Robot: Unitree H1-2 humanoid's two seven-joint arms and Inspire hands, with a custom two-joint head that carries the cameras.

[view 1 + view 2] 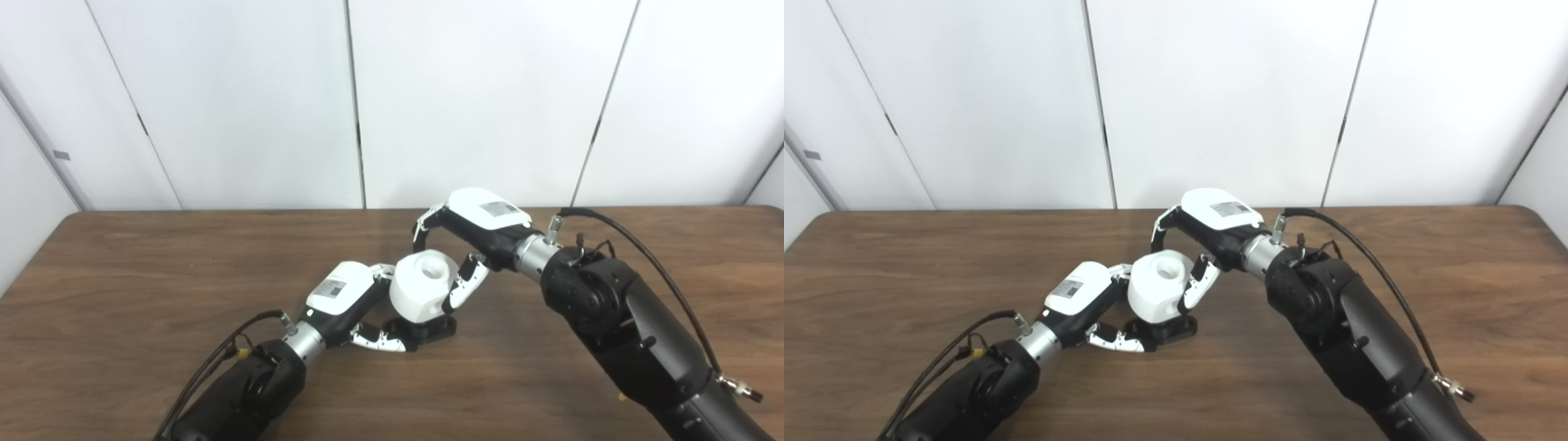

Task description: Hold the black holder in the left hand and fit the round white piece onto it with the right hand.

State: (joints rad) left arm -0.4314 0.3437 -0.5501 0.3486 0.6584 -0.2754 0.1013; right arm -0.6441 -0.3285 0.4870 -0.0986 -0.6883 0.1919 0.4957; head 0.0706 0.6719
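The fingers (467, 283) of our right hand (471, 236) are curling around the round white plastic piece (422, 288), one set arching over its far side and the thumb pressing against its near right flank, so we are gripping it. Our left hand (352, 303) is reaching in from the left, its fingers (380, 340) wrapping low around the black block-shaped holder (435, 329) and pinching its base against the table. We are counting one white piece, with a single round hollow in its top, and one black holder. The piece is sitting directly on top of the holder, touching it, near the middle of the table; whether it is fully seated we cannot tell, since our left hand is hiding the holder's left part. A black cable is looping off each forearm. Everything is resting on a dark brown wood-grain table (153, 275), with plain white wall panels (245, 104) standing behind it.
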